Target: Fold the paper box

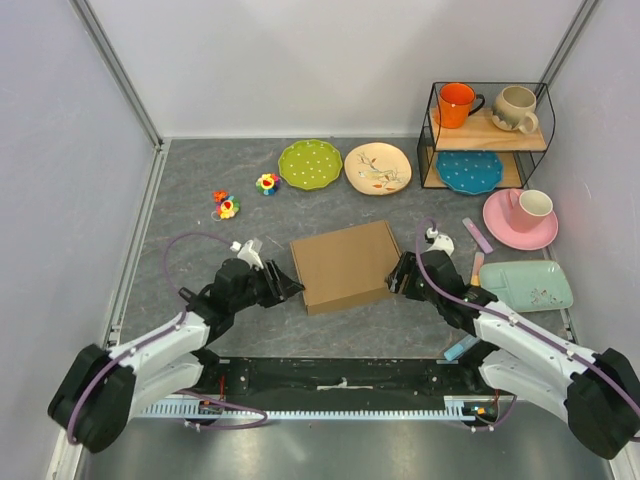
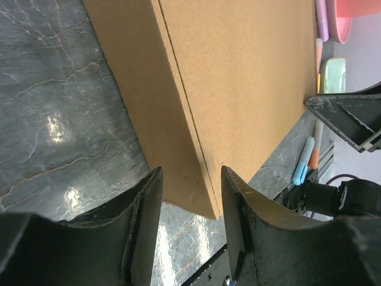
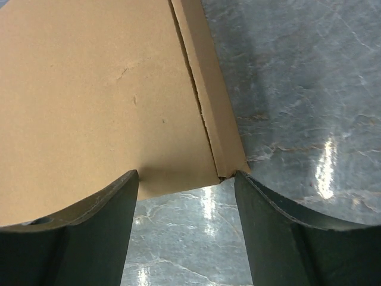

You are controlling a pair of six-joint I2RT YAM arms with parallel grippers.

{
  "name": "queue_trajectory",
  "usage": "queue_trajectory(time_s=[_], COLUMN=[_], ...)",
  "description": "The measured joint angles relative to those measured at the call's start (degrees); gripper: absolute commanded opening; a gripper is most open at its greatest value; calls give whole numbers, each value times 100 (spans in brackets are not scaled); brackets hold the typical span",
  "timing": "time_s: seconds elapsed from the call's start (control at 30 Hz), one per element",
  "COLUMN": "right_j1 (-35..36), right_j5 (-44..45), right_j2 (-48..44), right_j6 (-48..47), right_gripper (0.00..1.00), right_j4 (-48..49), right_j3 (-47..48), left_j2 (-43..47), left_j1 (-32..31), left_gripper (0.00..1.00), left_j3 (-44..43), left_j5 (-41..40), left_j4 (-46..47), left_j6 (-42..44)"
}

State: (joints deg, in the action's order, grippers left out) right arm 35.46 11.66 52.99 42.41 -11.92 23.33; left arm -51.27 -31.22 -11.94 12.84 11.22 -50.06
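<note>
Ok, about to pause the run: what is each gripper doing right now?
Left gripper: open, astride a corner of the brown cardboard box.
Right gripper: open, holding nothing.

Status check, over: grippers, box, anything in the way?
Left gripper open, straddling near left corner of the box. Right gripper open at near right corner. Box closed, flat on table. Green plate behind it, apart.
</note>
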Motion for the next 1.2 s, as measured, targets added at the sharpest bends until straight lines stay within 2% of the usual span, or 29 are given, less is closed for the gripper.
queue_trajectory(time_s=[0.1,0.2,0.53,0.7,0.87,0.93,1.1,1.2], right_j1=[-7,-7,-46,-42,-22,-22,-24,-24], right_j5=[-138,-280,-601,-807,-826,-695,-221,214], right_j2=[98,103,52,46,2,-85,-433,-778], right_j6=[35,118,415,487,479,455,260,7], right_gripper=[71,70,66,70,76,79,84,86], right_j4=[407,695,1220,1309,986,678,-306,-809], right_j3=[-114,-260,-538,-608,-605,-549,116,782], left_j2=[-688,-990,-1261,-1423,-1506,-1499,-1025,-321], left_j1=[0,0,280,417,490,516,529,529], left_gripper=[50,50,48,51,60,71,74,79], left_j3=[-153,-262,-831,-1134,-1429,-1569,-1891,-2133], left_j5=[129,118,-256,-334,-367,-417,-990,-1628], left_j4=[339,503,199,66,-144,-374,-1349,-2068], left_j6=[-28,-33,192,350,463,520,835,1036])
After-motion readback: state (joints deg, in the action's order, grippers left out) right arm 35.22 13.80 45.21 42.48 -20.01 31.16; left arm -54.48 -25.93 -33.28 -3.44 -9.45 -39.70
